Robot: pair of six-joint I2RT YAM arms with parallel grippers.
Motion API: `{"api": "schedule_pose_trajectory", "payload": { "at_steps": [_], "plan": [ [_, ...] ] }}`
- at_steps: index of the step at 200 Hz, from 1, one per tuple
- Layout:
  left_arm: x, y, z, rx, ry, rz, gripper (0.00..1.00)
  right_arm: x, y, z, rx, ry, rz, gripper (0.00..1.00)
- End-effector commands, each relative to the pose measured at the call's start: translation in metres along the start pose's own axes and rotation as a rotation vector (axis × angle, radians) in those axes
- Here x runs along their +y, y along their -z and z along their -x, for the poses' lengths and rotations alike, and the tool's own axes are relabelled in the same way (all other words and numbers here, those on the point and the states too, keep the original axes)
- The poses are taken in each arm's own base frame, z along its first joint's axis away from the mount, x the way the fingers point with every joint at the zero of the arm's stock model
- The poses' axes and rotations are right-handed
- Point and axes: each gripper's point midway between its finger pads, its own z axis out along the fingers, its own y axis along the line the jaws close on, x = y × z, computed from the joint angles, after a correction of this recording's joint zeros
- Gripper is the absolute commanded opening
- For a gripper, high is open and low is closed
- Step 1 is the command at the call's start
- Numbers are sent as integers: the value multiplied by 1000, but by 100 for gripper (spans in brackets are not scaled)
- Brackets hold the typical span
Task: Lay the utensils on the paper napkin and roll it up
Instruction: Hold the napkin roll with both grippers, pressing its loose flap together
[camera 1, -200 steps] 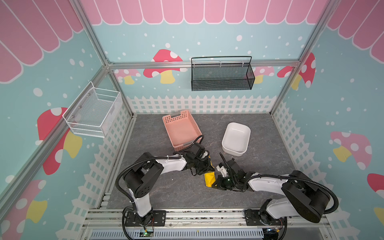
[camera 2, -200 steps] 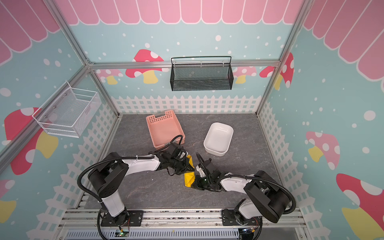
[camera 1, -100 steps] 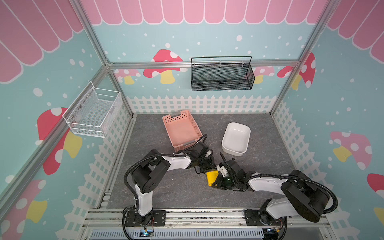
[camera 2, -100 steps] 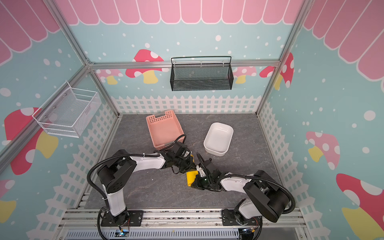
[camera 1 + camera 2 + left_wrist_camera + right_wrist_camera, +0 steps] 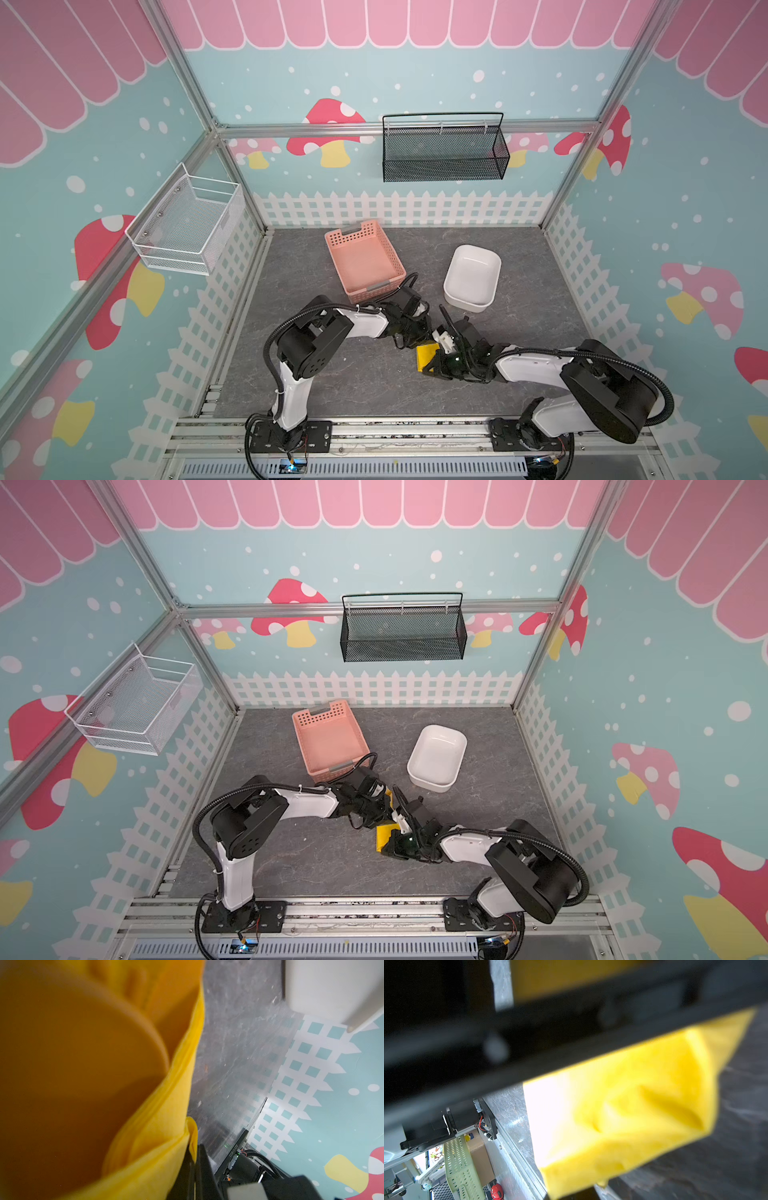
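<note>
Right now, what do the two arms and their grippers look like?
Both look alike. The left arm and right arm have white shells, black rounded joints and a black ribbed cable looping over each. The left gripper and right gripper are black; a small green light glows by the right one.

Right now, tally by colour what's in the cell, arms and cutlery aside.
Pink: 1, pink basket
White: 2, white tub, white wire basket
Black: 1, black mesh basket
Yellow: 1, yellow napkin
Total: 5
</note>
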Motion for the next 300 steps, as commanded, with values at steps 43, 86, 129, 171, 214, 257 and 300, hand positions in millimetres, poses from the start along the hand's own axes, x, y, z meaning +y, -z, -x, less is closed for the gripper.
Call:
{"api": "schedule_pose_trajectory", "payload": {
  "at_steps": [43,86,129,171,214,257,300],
  "plan": [
    [33,-15,-6,26,-3,79,3,-8,18,-5,-15,-38,-45,9],
    [41,-11,-7,9,7,103,4,-7,32,4,-64,-77,-11,13],
    [58,3,-2,-60,70,106,5,-5,33,9,-68,-87,5,6],
    [70,19,4,-144,128,92,5,10,29,10,-47,-88,93,5],
    [73,23,7,-175,157,80,5,21,22,5,-11,-104,167,4],
    [74,23,8,-186,175,71,5,17,15,-2,4,-129,177,3],
    [73,21,9,-180,174,65,5,18,10,2,-7,-142,186,3]
  ]
}}
